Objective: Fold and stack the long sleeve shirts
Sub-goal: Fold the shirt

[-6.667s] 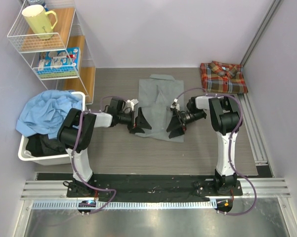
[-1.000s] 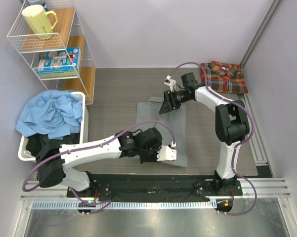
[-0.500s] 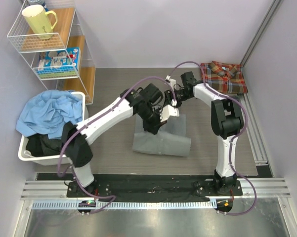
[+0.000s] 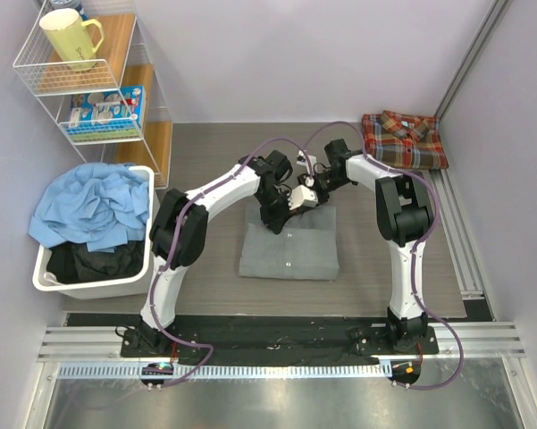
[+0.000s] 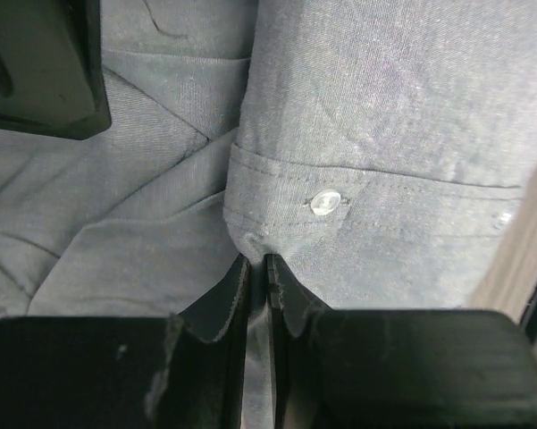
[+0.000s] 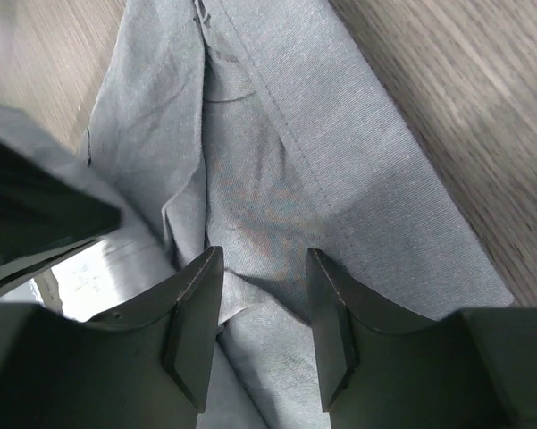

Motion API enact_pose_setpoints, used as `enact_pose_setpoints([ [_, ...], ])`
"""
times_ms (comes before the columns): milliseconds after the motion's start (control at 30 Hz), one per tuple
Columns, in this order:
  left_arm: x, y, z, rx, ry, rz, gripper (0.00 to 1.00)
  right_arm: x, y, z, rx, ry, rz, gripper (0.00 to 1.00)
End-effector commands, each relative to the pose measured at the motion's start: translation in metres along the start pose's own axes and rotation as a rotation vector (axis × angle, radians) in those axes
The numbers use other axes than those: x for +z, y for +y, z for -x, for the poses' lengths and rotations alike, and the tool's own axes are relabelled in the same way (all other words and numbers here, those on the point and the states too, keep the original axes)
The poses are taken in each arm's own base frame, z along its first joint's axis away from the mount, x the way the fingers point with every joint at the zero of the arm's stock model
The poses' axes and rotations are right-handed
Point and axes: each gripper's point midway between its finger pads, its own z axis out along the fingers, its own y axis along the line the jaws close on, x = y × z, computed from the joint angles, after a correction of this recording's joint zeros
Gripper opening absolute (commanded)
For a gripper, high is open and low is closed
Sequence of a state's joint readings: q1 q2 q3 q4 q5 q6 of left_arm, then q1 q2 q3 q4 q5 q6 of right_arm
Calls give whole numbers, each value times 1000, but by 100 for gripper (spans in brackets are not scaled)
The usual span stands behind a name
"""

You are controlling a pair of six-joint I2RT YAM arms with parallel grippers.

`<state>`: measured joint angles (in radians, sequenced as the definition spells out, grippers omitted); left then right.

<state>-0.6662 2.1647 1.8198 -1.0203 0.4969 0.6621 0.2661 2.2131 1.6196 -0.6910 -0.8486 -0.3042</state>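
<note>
The grey long sleeve shirt (image 4: 289,255) lies folded into a compact rectangle mid-table. My left gripper (image 4: 279,221) reaches over its far edge. In the left wrist view the left gripper (image 5: 257,261) has its jaws almost together on a thin fold of the grey shirt (image 5: 384,107), beside a pale button (image 5: 325,201). My right gripper (image 4: 308,186) hovers at the same far edge. In the right wrist view the right gripper (image 6: 262,259) is open, straddling a ridge of the grey shirt (image 6: 277,134). The plaid long sleeve shirt (image 4: 404,138) lies folded at the back right.
A white bin (image 4: 71,284) heaped with blue cloth (image 4: 89,210) stands at the left. Behind it is a wire shelf (image 4: 116,130) with a yellow mug (image 4: 70,37). A metal rail (image 4: 460,241) runs along the right side. Bare wood table (image 6: 456,89) shows beside the shirt.
My left arm swung from the near edge to the far edge, carrying the grey shirt's near end over so it now lies folded shorter. The right gripper stayed at the far edge, jaws narrower.
</note>
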Motion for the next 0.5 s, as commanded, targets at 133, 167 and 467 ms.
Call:
enact_pose_setpoints([
  [133, 24, -8, -5, 9, -43, -26, 12, 3, 19, -10, -34, 23, 37, 46],
  [167, 27, -18, -6, 18, -37, -42, 12, 7, 22, -20, -20, 39, 46, 46],
  [467, 14, -97, -30, -70, -58, -132, 16, -18, 83, -42, 27, 5, 110, 46],
])
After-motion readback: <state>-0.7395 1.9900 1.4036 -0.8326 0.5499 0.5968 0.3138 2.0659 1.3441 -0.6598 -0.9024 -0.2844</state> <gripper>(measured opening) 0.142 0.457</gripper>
